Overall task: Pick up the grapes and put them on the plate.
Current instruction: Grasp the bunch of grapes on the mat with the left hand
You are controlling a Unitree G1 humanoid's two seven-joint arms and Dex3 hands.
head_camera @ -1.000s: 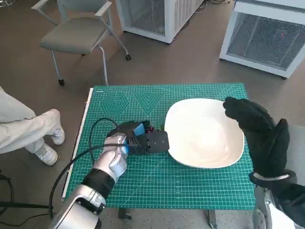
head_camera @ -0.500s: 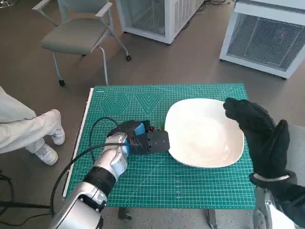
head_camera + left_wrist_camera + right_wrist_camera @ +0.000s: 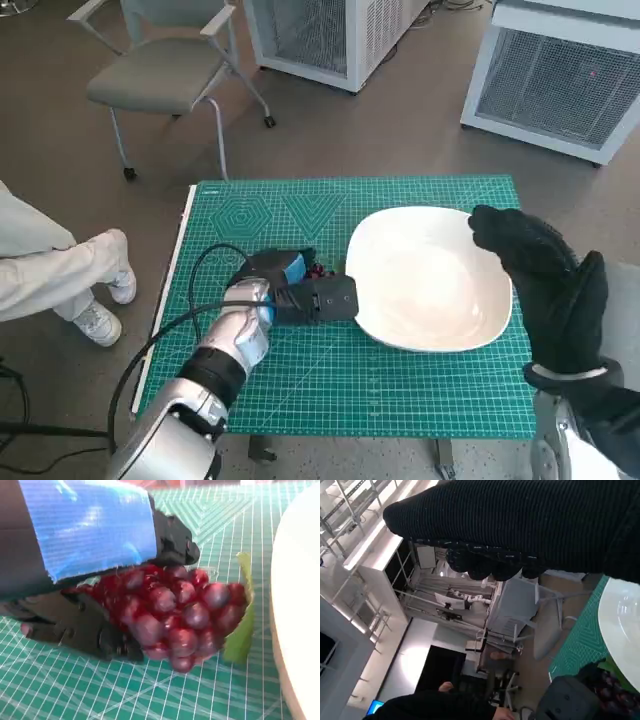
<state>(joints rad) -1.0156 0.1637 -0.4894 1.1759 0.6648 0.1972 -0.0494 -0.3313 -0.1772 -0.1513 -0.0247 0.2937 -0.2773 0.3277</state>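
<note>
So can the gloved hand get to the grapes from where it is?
Probably not easily. The right hand hovers at the right edge of the plate, and the left hand already covers the grapes, its fingers around them.

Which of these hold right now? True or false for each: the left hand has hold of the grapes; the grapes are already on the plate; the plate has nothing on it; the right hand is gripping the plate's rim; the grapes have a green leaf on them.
1. The left hand holds the grapes. True.
2. The grapes are on the plate. False: they are beside it, over the green mat.
3. The plate has nothing on it. True.
4. The right hand grips the plate's rim. False: it holds nothing and is raised at the plate's right edge.
5. The grapes carry a green leaf. True.
</note>
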